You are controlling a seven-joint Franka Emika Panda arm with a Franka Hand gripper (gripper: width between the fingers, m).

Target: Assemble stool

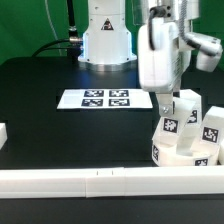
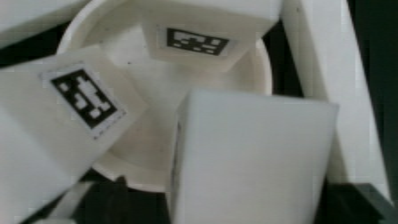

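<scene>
The black counter (image 1: pixel 60 70) is carrying the marker board (image 1: pixel 105 98), which is lying flat near its middle. A long white rail (image 1: pixel 110 182) is running along the near edge. The round seat (image 1: pixel 187 150) is sitting just behind that rail at the exterior view's right. A small white block (image 1: pixel 3 133) is resting at the left edge.

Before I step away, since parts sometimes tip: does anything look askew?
Yes. On the seat, against the rail, three legs stand: one under the gripper looks upright, another is just behind it, and the third leans toward the exterior view's right.
</scene>
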